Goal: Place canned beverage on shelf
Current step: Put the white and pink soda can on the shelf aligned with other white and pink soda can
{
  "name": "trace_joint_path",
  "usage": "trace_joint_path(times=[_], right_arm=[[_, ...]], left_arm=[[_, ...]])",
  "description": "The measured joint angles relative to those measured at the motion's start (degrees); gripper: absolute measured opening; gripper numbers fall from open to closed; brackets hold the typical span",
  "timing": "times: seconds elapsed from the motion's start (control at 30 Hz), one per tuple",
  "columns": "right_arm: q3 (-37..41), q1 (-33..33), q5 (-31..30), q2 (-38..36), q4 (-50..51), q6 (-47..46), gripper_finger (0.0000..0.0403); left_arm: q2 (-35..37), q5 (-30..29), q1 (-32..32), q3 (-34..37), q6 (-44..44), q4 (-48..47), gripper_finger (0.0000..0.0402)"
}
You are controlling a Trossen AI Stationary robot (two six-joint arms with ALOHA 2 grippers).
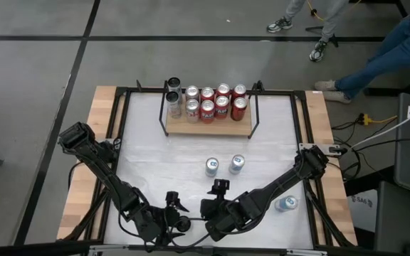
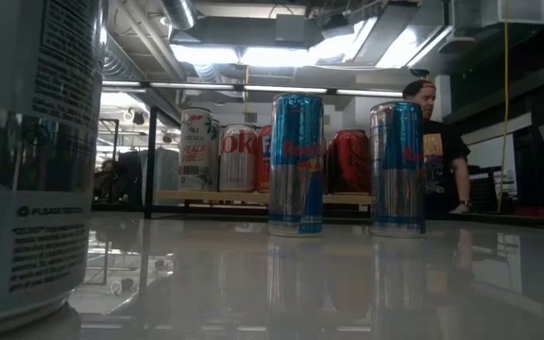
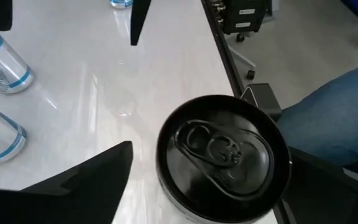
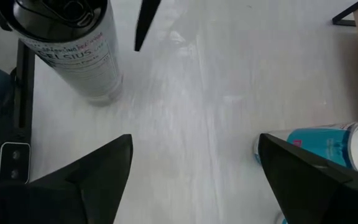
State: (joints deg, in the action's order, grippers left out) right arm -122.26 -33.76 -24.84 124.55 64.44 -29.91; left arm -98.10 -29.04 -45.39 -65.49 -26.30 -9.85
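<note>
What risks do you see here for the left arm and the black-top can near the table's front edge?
1. The left end effector straddles the black-top can, which stands near the front table edge; a push might tip it off.
2. The shelf looks nearly full, so placing might knock the red cans.
3. Two blue cans stand in the path.

overhead down, low level, wrists close
</note>
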Motion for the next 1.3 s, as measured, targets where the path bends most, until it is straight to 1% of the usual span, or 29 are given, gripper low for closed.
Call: trace_joint_path(times=[0.4, 0.5, 0.7, 0.83, 1.0, 1.1, 1.17, 1.3], right_arm=[[0.00, 0.00, 0.00, 0.00, 0.03, 0.00, 0.0337], [0.00, 0.00, 0.00, -0.10, 0.40, 0.12, 0.0337], [0.00, 0.00, -0.36, -2.40, 1.90, 0.15, 0.0337], [0.00, 0.00, -2.62, -5.02, 4.43, 0.19, 0.0337], [0.00, -0.02, -4.97, -8.37, 9.90, 0.30, 0.0337], [0.23, -0.08, -6.80, -10.17, 14.07, 0.37, 0.0337], [1.32, -0.42, -8.08, -11.71, 14.93, 0.42, 0.0337], [5.73, -1.20, -9.62, -15.45, 15.28, 1.71, 0.0337]], left_arm=[[0.02, 0.05, 0.00, 0.00, -0.13, 0.04, 0.0249], [0.28, 0.08, 0.09, 0.00, -0.13, -0.12, 0.0231], [2.62, 0.44, 1.08, 0.11, -0.11, -0.59, 0.0231], [4.80, 0.23, 2.26, 0.11, 0.20, -2.11, 0.0233], [8.57, 0.42, 4.66, 0.11, 3.81, -3.10, 0.0235], [12.02, 0.41, 7.45, 0.10, 6.13, -5.01, 0.0236], [14.84, 1.16, 10.06, 0.09, 8.27, -6.73, 0.0236], [21.36, 3.24, 16.79, 0.09, 13.12, -10.05, 0.0236]])
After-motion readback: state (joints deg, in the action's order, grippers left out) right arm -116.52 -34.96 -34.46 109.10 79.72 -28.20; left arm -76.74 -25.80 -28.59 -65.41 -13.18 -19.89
